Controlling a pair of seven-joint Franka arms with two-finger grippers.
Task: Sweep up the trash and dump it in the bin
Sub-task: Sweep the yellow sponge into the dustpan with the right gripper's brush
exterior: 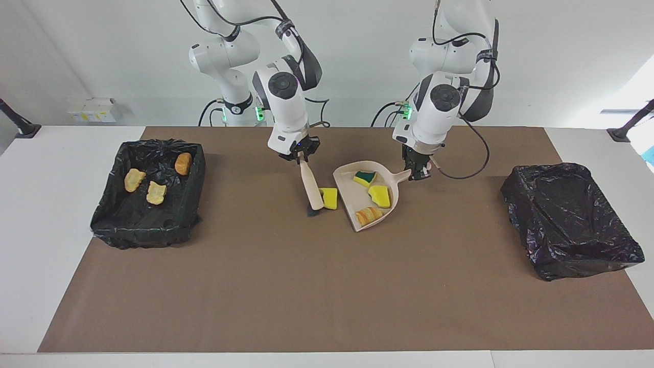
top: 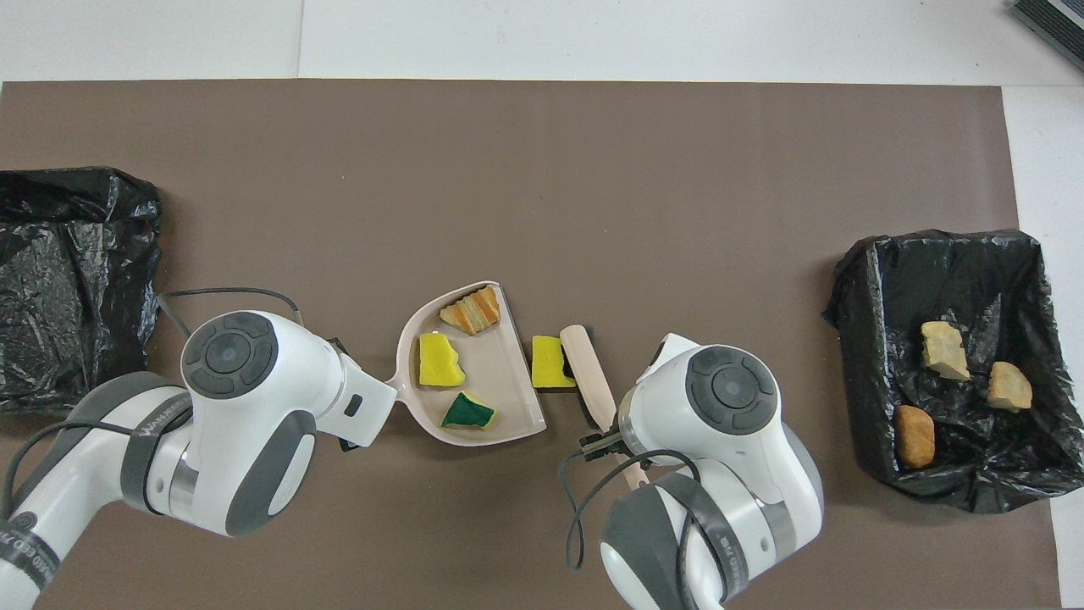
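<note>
A matte brown mat [exterior: 327, 286] covers most of the white table [exterior: 46, 214]. At each end sits a box-shaped bin lined with crinkled, glossy black plastic: the bin at the left arm's end [exterior: 572, 220] shows only its liner, while the bin at the right arm's end [exterior: 148, 194] holds three tan-yellow crumbly lumps [exterior: 147, 179], rough and irregular.

Near the middle, the beige dustpan [exterior: 352, 176] is smooth moulded plastic, a shallow scoop with a rounded back wall and a straight open lip facing the right arm's end. The left gripper [exterior: 420, 171] is closed on its short handle. In the pan lie three scraps: a green-topped yellow sponge piece [exterior: 365, 178] nearest the robots, a plain yellow sponge piece [exterior: 380, 195] in the middle (its edge torn jagged), and an orange-cream striped chunk [exterior: 369, 215] farthest from the robots, ridged like layered foam.

The beige brush [exterior: 310, 187] has a smooth rounded handle and dark bristles touching the mat. The right gripper [exterior: 300, 156] is clamped on the handle's top, the brush tilted so its bristle end leans toward the dustpan.

The last loose scrap, a yellow sponge block [exterior: 329, 198], lies on the mat between brush and pan: it touches the brush head and sits just beside the pan's lip, below the right gripper and farther from the robots than the gripper's hold.
</note>
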